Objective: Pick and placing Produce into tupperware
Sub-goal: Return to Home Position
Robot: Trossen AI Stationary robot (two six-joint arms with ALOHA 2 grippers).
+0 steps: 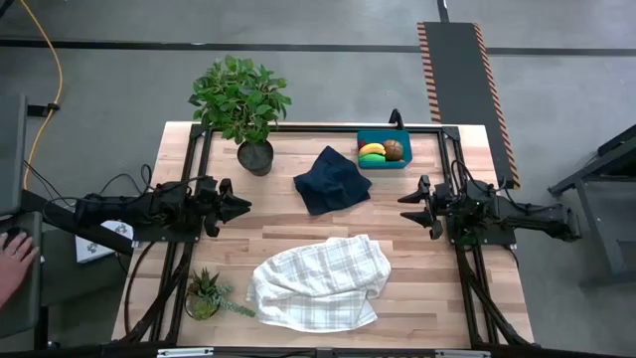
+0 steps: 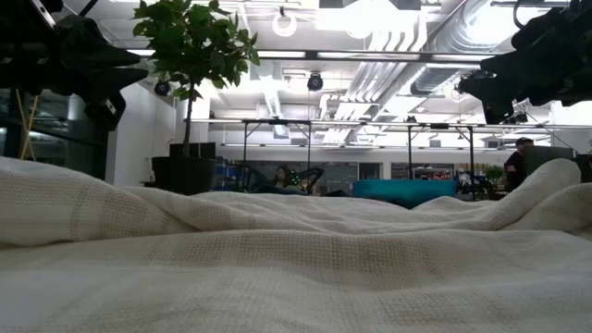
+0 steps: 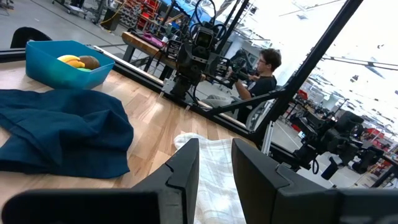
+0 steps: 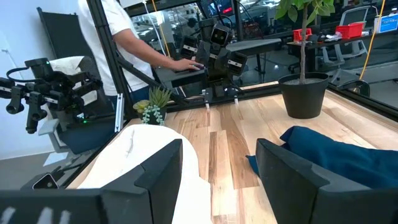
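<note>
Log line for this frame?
left claw mostly shut, empty, left side | right claw open, empty, right side | yellow toy banana, brown oval kiwi-like piece, bright green piece in teal-blue rectangular plastic box

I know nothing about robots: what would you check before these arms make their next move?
1. Left gripper mostly shut, empty: ok.
2. Right gripper open, empty: ok.
3. Yellow banana, bright green piece and brown oval piece inside the teal-blue plastic box: ok.
4. No produce left on the wooden table: cannot tell; the dark navy cloth and white checked towel may hide some.
5. People clear: not ok; a person's hand is near the left arm.
</note>
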